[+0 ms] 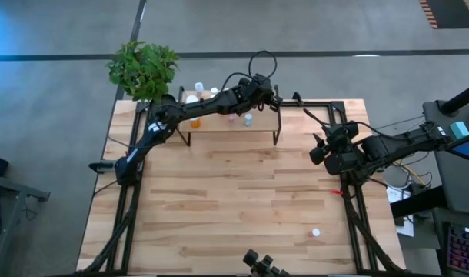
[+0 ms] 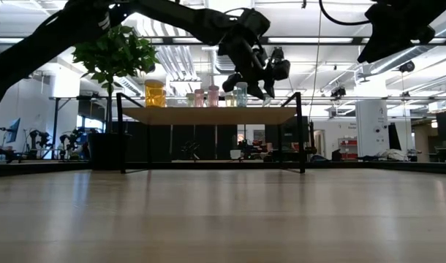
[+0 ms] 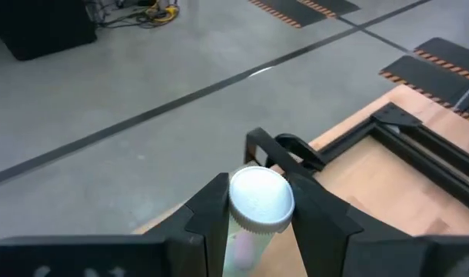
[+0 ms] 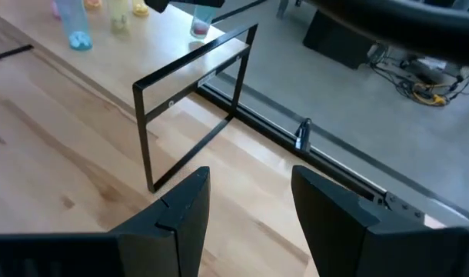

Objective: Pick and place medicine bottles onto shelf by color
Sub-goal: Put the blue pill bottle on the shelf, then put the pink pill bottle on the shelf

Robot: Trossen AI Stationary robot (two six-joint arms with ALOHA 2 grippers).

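My left gripper (image 1: 271,94) reaches over the right end of the shelf (image 1: 219,121), a light-wood board on thin black legs at the table's far edge, and is shut on a small clear, pale green bottle (image 4: 200,28) with a white cap. Several bottles stand on the board: a large orange one (image 2: 155,93), pink ones (image 2: 201,97), a yellow-green one (image 2: 230,98) and a teal one (image 2: 241,93). Another white-capped bottle (image 1: 316,231) stands on the table near its near right corner. My right gripper (image 4: 250,177) hangs open above the table's right side, facing the shelf's right leg frame. My left gripper (image 3: 259,188) pinches the bottle between its two fingers (image 3: 211,211) at the top end, by the white cap (image 3: 254,208). The fingers come from above, slanting down. The bottle stands about upright over the shelf's right end; whether its base touches the board I cannot tell.
A potted plant (image 1: 142,68) stands at the table's far left corner beside the shelf. Black frame rails (image 1: 350,192) run along the table's edges. The wide middle of the wooden tabletop (image 1: 234,200) lies bare.
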